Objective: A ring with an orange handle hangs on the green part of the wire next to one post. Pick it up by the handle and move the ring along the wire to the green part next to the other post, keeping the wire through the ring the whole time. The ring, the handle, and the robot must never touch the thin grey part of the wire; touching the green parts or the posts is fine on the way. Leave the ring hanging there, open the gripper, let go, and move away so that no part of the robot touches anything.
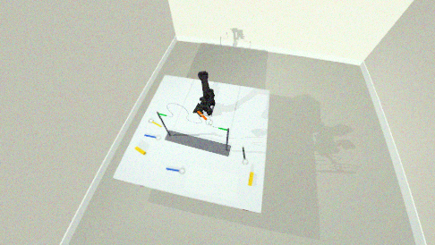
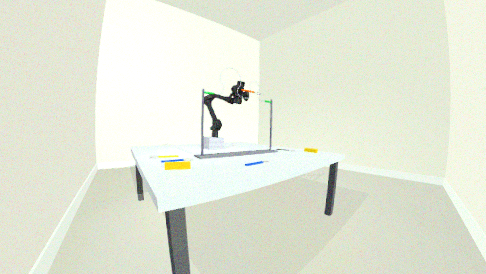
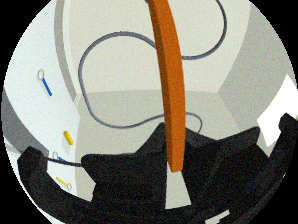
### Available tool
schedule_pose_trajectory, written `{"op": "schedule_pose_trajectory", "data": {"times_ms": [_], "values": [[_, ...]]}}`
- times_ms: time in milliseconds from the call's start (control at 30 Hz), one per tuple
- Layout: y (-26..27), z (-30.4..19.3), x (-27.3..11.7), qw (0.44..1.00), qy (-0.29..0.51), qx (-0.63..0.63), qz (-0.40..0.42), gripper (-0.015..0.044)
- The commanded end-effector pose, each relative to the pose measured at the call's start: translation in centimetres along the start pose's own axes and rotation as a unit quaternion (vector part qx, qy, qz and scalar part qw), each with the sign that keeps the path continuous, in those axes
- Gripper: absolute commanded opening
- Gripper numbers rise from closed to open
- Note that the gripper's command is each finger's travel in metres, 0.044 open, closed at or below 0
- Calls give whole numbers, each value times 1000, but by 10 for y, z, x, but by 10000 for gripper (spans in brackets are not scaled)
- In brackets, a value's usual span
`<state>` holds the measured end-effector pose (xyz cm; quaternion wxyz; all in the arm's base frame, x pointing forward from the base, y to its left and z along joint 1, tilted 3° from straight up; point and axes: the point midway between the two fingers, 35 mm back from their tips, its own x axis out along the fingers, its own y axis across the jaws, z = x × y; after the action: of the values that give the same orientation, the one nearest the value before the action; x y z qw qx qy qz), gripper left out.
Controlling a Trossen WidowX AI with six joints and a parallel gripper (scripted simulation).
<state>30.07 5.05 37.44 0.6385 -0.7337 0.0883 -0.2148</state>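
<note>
The orange handle [image 1: 202,116] [image 2: 249,91] [image 3: 175,95] is held in the air by my gripper [image 1: 200,113] [image 2: 244,91] [image 3: 166,125], which is shut on it. The ring [image 1: 209,122] [image 2: 258,93] at its far end is by the grey wire [image 1: 172,105] [image 3: 122,34], between the middle curves and the right green part [image 1: 223,129] [image 2: 268,102]. The left green part [image 1: 162,114] [image 2: 209,93] is at the other post [image 1: 164,123] [image 2: 202,122]. The ring is outside the wrist view. Whether the wire passes through it or touches it is too small to tell.
The right post [image 1: 227,139] [image 2: 271,125] and base bar [image 1: 197,141] stand on the white table [image 1: 215,192]. Around them lie blue tools [image 1: 173,169] [image 2: 254,163], a yellow tool [image 1: 157,123], a black one [image 1: 243,153] and yellow blocks [image 1: 140,150] [image 2: 177,165].
</note>
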Motion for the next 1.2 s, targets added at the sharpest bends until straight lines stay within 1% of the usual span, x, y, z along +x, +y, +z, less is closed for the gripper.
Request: {"op": "schedule_pose_trajectory", "data": {"times_ms": [0, 500, 833, 1033, 1167], "values": [[13, 0, -2, 1000, 4, 21, 17, -150], [52, 6, -11, 987, 20, 135, 82, -150], [83, 19, -23, 962, 33, 233, 138, -150], [103, 31, -23, 941, 9, 298, 159, -150], [106, 33, -23, 937, 6, 309, 163, -150]]}}
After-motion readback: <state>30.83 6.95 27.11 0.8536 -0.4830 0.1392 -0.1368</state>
